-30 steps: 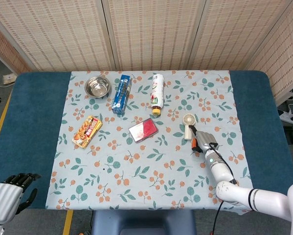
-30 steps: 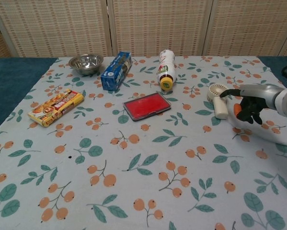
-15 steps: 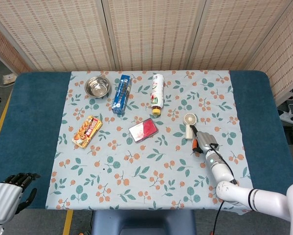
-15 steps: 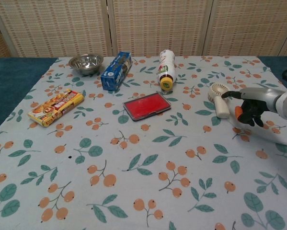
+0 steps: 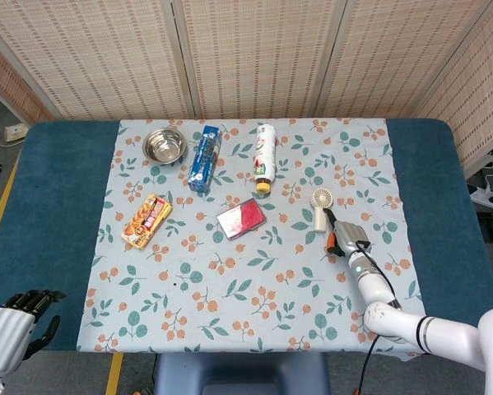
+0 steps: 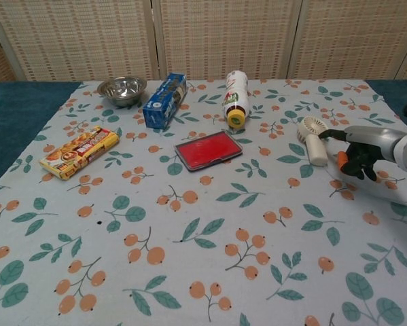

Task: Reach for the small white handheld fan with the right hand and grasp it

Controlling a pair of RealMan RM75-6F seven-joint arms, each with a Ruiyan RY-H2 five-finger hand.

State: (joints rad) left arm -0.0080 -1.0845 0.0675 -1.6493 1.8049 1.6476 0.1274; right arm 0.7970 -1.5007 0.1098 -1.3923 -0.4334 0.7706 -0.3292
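The small white handheld fan (image 5: 321, 207) (image 6: 313, 140) lies flat on the floral cloth at the right, round head toward the back, handle toward the front. My right hand (image 5: 345, 237) (image 6: 358, 151) is just to its right, low over the cloth. One dark finger (image 6: 329, 134) stretches out to the fan's handle and seems to touch it, while the other fingers curl downward. A small orange object is held in that hand. My left hand (image 5: 11, 325) shows only in the head view, beyond the table's front left corner, holding nothing.
A red flat case (image 5: 241, 217) (image 6: 208, 150) lies left of the fan. At the back are a white bottle with a yellow cap (image 5: 265, 156) (image 6: 236, 97), a blue box (image 5: 204, 156) (image 6: 164, 100) and a steel bowl (image 5: 165, 146) (image 6: 121, 88). A snack pack (image 5: 146, 220) (image 6: 79, 151) lies at the left.
The fan has slid a little to the right and toward the back, and its handle has turned. My right hand has shifted right with it. The left hand has stayed about where it was.
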